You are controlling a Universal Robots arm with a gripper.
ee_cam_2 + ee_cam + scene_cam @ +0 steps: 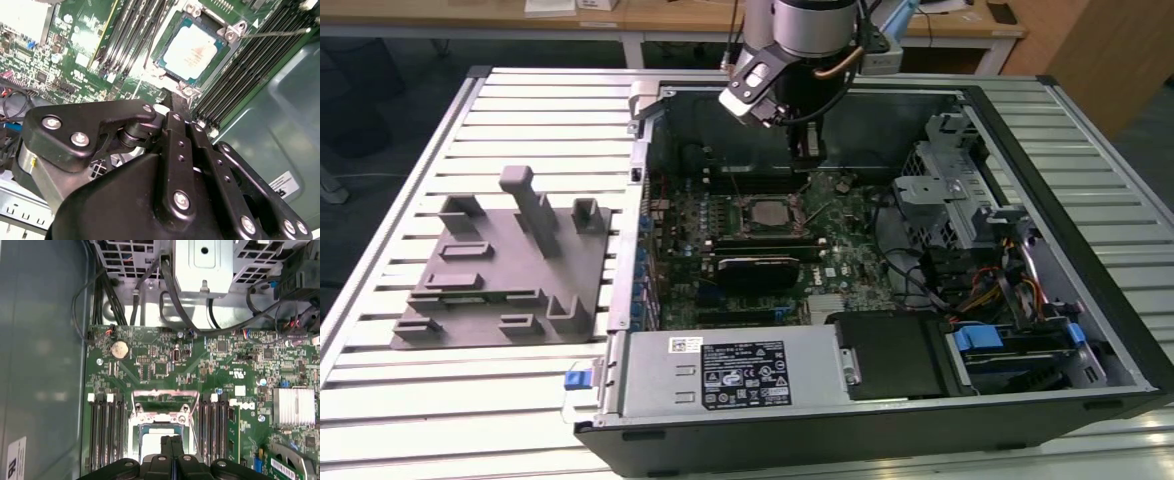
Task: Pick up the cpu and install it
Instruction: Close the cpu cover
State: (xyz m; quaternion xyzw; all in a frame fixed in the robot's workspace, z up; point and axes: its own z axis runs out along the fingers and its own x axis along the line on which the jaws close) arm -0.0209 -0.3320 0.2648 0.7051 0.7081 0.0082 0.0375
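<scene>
Find the cpu [192,47] lying flat, metal top up, inside the metal-framed socket [218,59]. Sits between two banks of memory slots [107,430], toward the motherboard's [165,365] edge nearest the case wall [280,125]. Square, so no long axis to line up with. Judged already seated, with the socket's metal frame [162,396] possibly swung open; hard to be sure from these angles. Above it, shifted slightly toward the drive-cage end of the case, spot the gripper [172,440]: fingers pressed together, gripping nothing. Puts the chip below and just to one side of the fingertips. Farther out, note the grey fixture [500,270] on the table [1067,130], well apart toward the exterior view's left.
</scene>
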